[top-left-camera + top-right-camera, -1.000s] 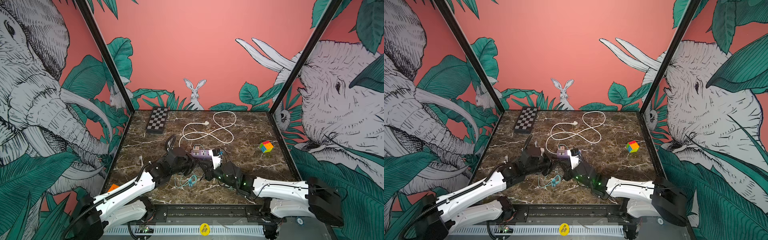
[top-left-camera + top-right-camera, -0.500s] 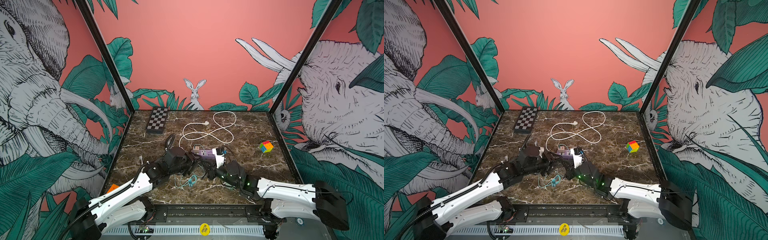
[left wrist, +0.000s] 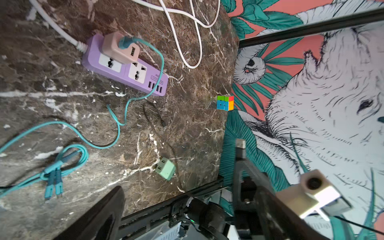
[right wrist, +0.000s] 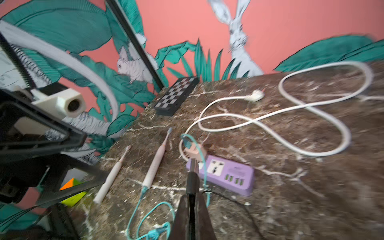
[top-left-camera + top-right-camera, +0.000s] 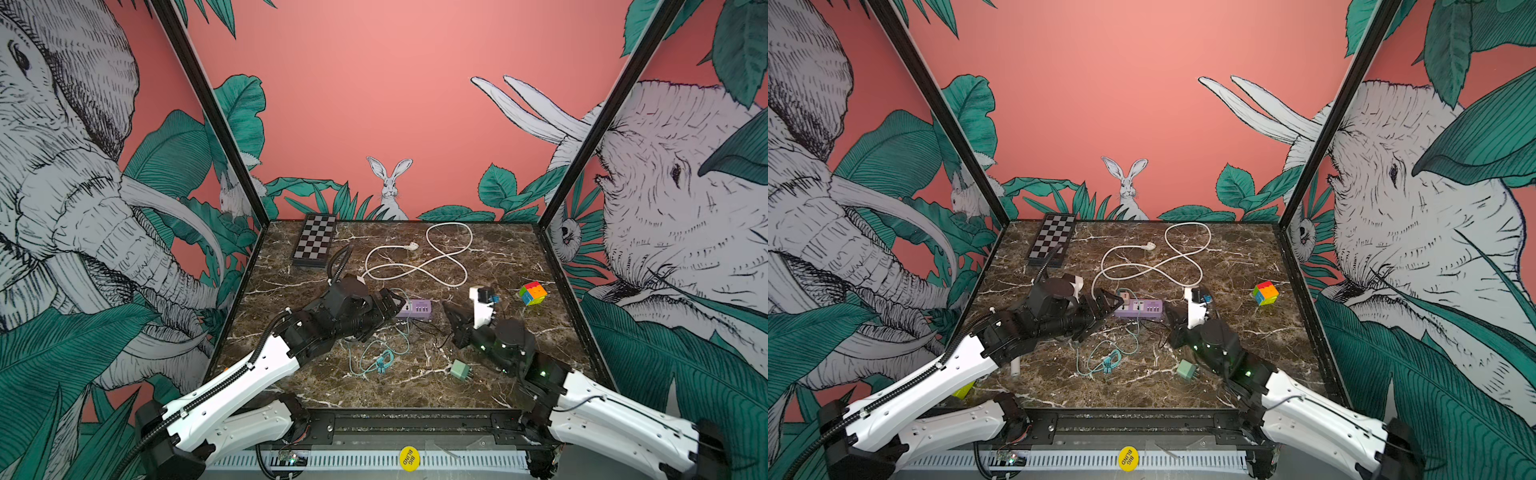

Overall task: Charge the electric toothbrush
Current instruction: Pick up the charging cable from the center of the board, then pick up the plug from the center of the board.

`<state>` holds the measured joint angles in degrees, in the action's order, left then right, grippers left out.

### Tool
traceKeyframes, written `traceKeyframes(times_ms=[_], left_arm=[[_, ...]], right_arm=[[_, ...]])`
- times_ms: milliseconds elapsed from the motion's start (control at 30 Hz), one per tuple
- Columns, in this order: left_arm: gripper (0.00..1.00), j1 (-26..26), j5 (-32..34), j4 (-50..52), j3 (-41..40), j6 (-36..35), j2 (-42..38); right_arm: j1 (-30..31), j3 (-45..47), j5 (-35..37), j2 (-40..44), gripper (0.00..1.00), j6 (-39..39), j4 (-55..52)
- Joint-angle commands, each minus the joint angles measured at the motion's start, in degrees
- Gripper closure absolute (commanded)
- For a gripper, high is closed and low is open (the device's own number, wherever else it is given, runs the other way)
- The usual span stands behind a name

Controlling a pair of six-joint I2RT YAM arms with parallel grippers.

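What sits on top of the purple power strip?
A pink adapter is plugged into the purple power strip at its cord end, with a teal cable plugged into it. The socket beneath the adapter is covered.

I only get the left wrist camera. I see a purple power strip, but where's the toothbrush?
Observer: Two lie near the power strip, in the right wrist view: a pink toothbrush and a white toothbrush.
Kid: Is a wire in the pink one?
Observer: A teal cable end meets its base. It looks plugged in, but that picture is blurry.
Kid: What's the right arm holding?
Observer: The fingers of the right gripper are shut on a black plug.
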<state>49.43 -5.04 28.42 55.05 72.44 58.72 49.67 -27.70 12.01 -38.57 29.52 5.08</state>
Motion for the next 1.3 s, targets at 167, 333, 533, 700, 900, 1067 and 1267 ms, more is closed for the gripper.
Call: traceKeyframes(times_ms=[167,333,533,700,900,1067,1267], left_arm=[[0.01,6.54,4.46,1.58,0.13,-18.41,8.88],[0.01,13.21,7.53,-1.03,2.38,-26.80,15.79],[0.02,22.45,13.70,3.72,13.19,-36.91,27.73],[0.03,26.58,16.82,6.48,18.41,-51.16,34.13],[0.05,26.95,12.70,-5.27,12.16,-68.44,35.41],[0.05,27.15,9.27,-7.84,13.57,-78.99,39.22],[0.05,27.00,7.11,-10.70,14.09,-89.58,42.15]], right_arm=[[-15.35,-11.90,-6.55,3.98,1.00,-8.61,-18.53],[-24.12,-18.08,-10.43,1.33,1.00,-9.41,-23.05],[-27.43,-22.25,-8.15,0.79,1.00,-10.31,-28.55],[-27.95,-21.58,-8.77,3.31,1.00,-10.08,-28.77],[-28.14,-22.56,-7.88,6.25,1.00,-10.82,-30.60],[-28.22,-22.91,-8.02,8.18,1.00,-10.56,-32.10],[-28.27,-23.93,-6.63,10.95,1.00,-11.21,-35.06]])
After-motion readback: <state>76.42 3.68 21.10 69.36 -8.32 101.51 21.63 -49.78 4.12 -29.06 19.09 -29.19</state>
